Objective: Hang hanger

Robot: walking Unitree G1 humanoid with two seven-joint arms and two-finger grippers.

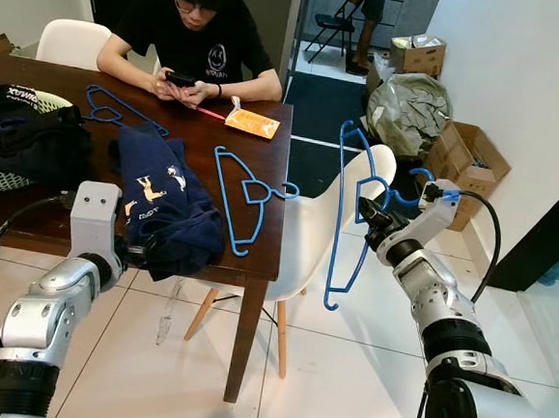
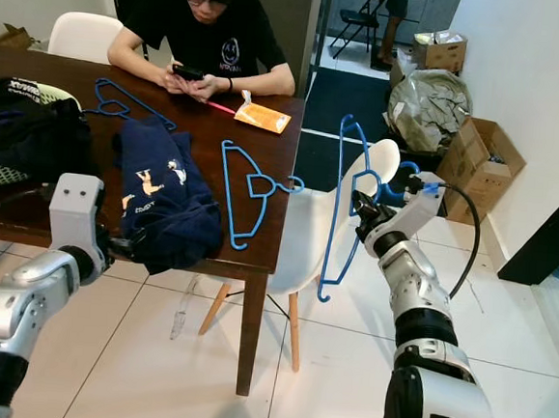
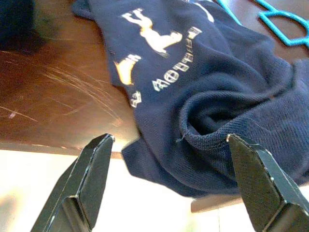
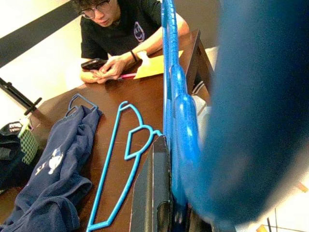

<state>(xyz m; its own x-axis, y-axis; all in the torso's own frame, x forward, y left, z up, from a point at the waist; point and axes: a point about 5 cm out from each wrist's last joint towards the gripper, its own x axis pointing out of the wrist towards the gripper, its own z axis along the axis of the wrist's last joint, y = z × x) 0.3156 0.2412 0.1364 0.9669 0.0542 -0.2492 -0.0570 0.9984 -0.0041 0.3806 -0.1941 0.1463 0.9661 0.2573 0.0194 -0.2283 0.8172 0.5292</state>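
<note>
My right gripper (image 1: 368, 214) is shut on a blue plastic hanger (image 1: 341, 224), held upright in the air beside the white chair (image 1: 307, 232), right of the table. A second blue hanger (image 1: 245, 195) lies flat near the table's right front corner, and a third blue hanger (image 1: 113, 109) lies further back on the left. A navy garment (image 1: 168, 205) with a printed design drapes over the table's front edge. My left gripper (image 3: 169, 159) is open just in front of that garment's hem, with the cloth between and beyond its fingers (image 3: 89, 179) but not touched.
A person (image 1: 201, 38) in a black shirt sits at the far side of the dark wooden table (image 1: 27, 223), looking at a phone. A pile of dark clothes in a basket (image 1: 19, 135) sits at the left. Cardboard boxes (image 1: 467, 161) and a bag stand by the right wall.
</note>
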